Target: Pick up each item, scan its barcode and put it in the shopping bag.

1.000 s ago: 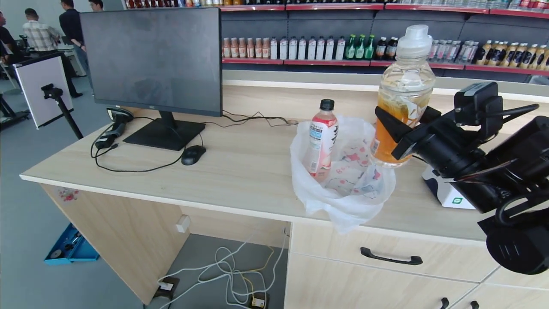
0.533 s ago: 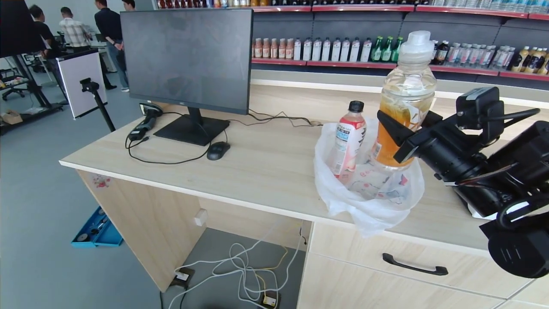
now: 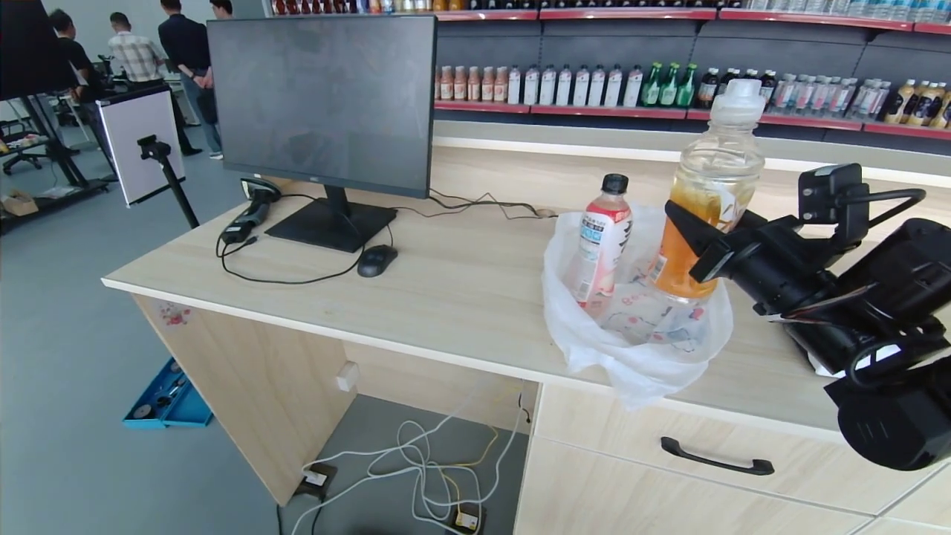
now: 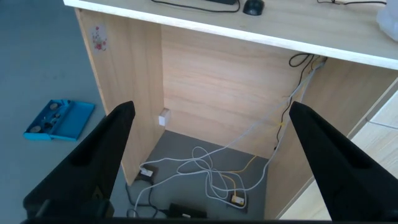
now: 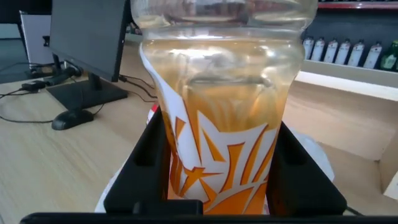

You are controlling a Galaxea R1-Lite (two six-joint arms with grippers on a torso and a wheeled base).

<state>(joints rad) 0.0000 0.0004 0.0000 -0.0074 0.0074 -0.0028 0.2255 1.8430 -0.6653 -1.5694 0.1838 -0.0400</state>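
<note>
Orange drink bottle (image 3: 713, 171) is clenched upright in the right pincer (image 3: 702, 227), base at the shopping bag (image 3: 631, 357) mouth; left pincer (image 4: 211, 112) hangs released below the surface (image 3: 461, 282).

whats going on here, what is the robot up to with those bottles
The robot is bagging drinks at a shop counter. Its right gripper has its fingers shut on an orange bottle, held upright with its base at the mouth of the white shopping bag. A pink bottle stands inside the bag. The left gripper hangs open below the counter, holding nothing.
</note>
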